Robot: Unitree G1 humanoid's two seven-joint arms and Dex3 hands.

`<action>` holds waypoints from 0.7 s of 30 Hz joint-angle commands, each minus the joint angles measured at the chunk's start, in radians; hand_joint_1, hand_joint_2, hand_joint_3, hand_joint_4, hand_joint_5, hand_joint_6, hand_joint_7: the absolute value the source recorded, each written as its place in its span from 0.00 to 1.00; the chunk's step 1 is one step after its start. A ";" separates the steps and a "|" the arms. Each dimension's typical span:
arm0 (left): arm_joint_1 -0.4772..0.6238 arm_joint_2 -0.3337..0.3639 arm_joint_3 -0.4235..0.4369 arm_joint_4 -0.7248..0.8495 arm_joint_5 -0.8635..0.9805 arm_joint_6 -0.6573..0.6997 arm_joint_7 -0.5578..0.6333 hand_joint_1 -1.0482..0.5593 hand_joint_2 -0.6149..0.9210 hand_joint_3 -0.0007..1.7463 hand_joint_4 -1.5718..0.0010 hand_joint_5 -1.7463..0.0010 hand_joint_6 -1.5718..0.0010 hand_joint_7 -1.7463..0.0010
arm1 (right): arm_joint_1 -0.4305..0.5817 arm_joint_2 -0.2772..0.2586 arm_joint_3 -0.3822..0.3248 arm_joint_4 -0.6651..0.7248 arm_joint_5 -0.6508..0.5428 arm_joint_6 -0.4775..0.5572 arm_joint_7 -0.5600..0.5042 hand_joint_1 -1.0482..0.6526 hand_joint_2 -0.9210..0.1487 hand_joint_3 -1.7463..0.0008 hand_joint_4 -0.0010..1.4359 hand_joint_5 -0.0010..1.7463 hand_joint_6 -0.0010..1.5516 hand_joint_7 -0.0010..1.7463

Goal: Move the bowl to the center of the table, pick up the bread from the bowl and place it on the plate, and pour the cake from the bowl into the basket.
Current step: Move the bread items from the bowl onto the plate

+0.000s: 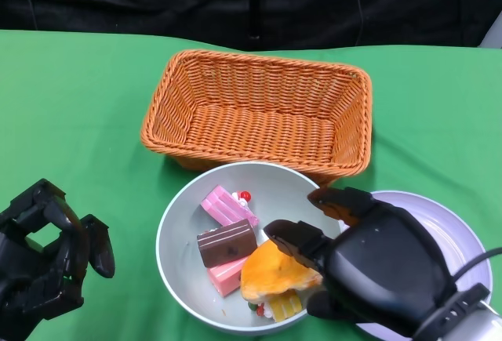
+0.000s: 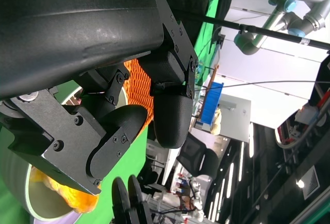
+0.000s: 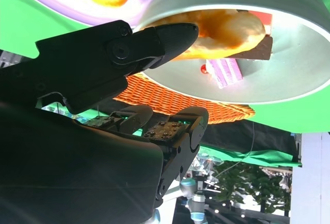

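A grey bowl (image 1: 282, 188) sits at the table's middle, in front of a wicker basket (image 1: 267, 59). It holds an orange bread roll (image 1: 271, 274), pink cake slices (image 1: 227, 206), a brown slice (image 1: 227, 243) and a yellow piece (image 1: 284, 306). My right hand (image 1: 376, 266) reaches in from over the lilac plate (image 1: 447, 231), fingers spread. One fingertip (image 3: 175, 33) hovers above the bread (image 3: 227, 28); nothing is gripped. My left hand (image 1: 47, 251) rests at the bowl's left, loosely curled and holding nothing.
The basket has nothing in it and nearly touches the bowl's far rim. The plate lies right of the bowl, mostly under my right hand. Green cloth covers the table, and a dark backdrop stands behind it.
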 commanded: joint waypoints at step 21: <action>0.010 0.009 0.001 -0.002 0.003 -0.014 -0.006 0.60 0.65 0.82 0.43 0.00 0.48 0.16 | -0.091 0.012 0.034 0.126 0.027 0.020 -0.031 0.25 0.01 0.99 0.47 0.04 0.45 0.01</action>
